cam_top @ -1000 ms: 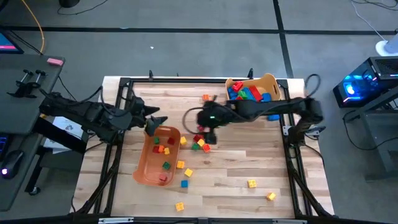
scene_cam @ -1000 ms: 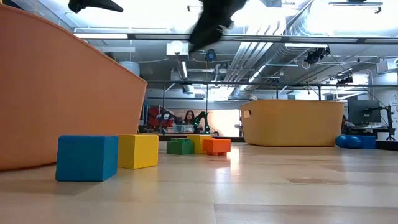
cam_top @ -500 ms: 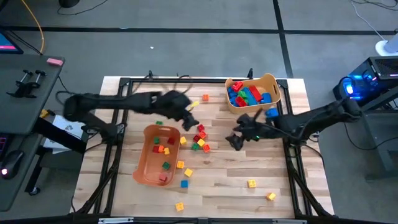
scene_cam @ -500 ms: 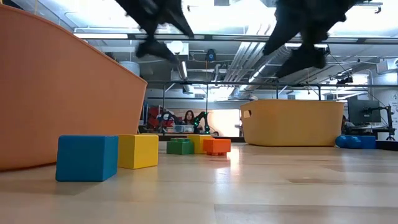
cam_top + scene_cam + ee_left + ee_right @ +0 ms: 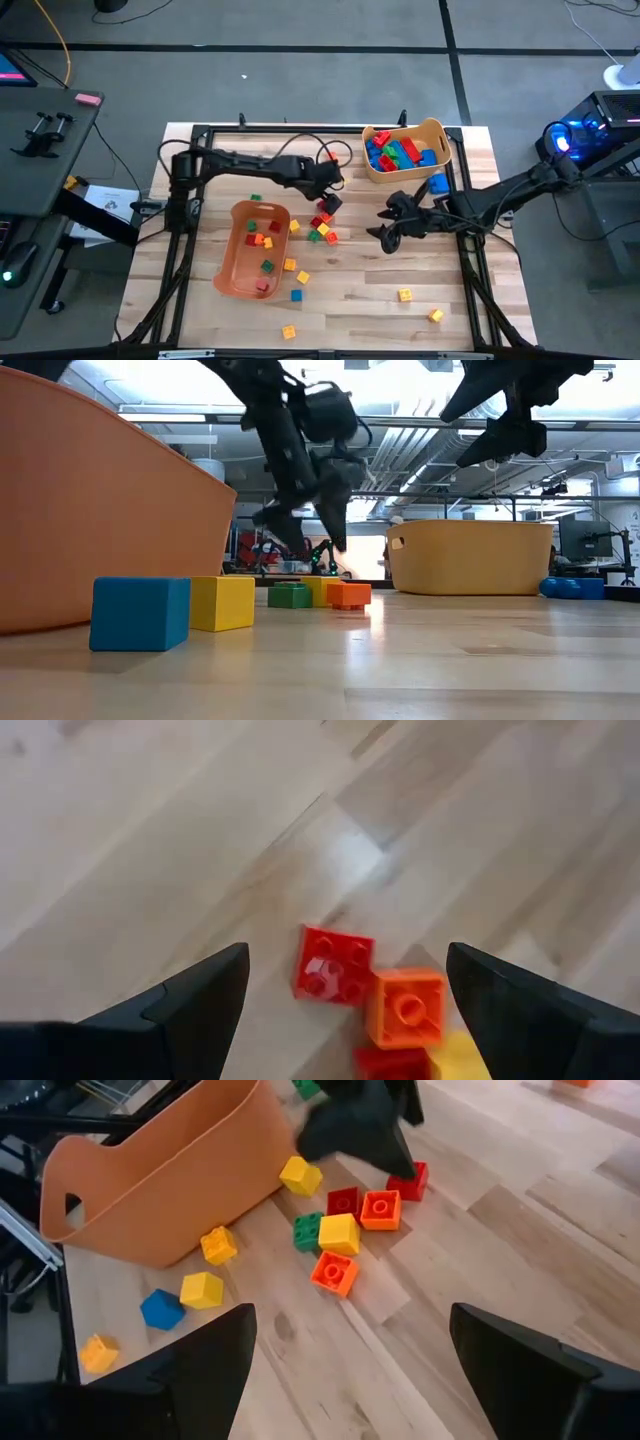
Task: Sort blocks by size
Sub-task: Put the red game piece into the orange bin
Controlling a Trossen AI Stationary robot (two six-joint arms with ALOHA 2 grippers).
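L gripper point(image 5: 330, 192) is out over the table point(image 5: 370, 280), just above the cluster of small blocks point(image 5: 322, 222) mid-table; fingers point(image 5: 190, 1005) spread wide, nothing between them. L wrist view looks down on a red block point(image 5: 333, 965) w/ an orange block point(image 5: 405, 1008) touching its side; a bit of yellow shows at the frame edge. R gripper point(image 5: 384, 222) hangs over bare wood to the right of that cluster, fingers point(image 5: 200, 1370) also spread, empty. R wrist view shows the cluster: red, orange, yellow, green blocks packed close, one orange just apart, w/ the L gripper's dark shape over them. Orange bin point(image 5: 252, 250) lies left of the cluster w/ several small blocks inside; more small ones (yellow, blue) are scattered just beside it and toward the near table edge. 2nd bin point(image 5: 405, 148) at the far side holds larger red, blue, green blocks; one blue block point(image 5: 437, 184) sits on the table just beside it.
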